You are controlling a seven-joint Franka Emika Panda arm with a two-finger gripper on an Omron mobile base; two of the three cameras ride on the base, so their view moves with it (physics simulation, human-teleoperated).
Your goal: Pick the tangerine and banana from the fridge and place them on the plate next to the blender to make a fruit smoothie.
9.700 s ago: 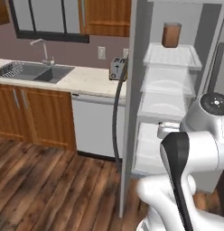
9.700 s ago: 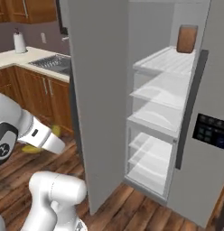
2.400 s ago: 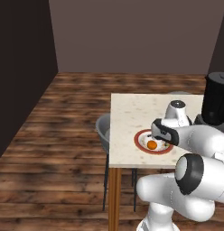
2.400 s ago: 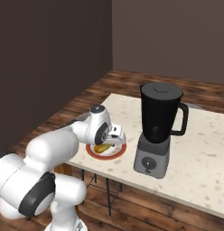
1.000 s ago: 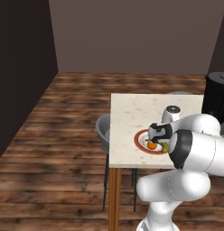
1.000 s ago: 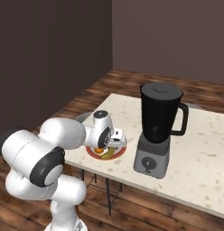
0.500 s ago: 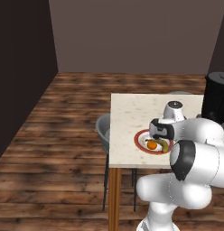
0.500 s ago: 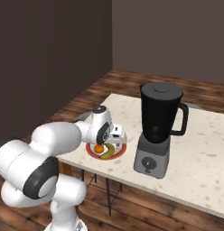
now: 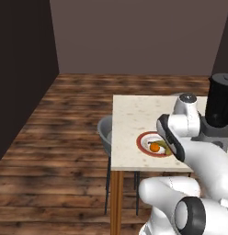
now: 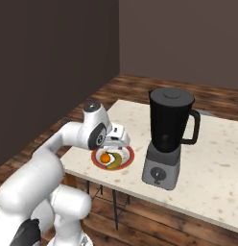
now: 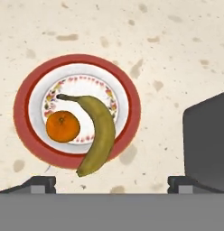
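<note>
Both banana and tangerine lie unlabelled on plate.

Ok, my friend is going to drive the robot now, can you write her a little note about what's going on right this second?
Gripper: open, holding nothing, above the plate.
Tangerine: on the plate, beside the banana.
Banana: on the plate too, one end sticking out over the red rim.
Blender: on the table, right next to the plate.
Done: both fruits are on the plate.
Left: probably nothing except lifting the arm away.
</note>
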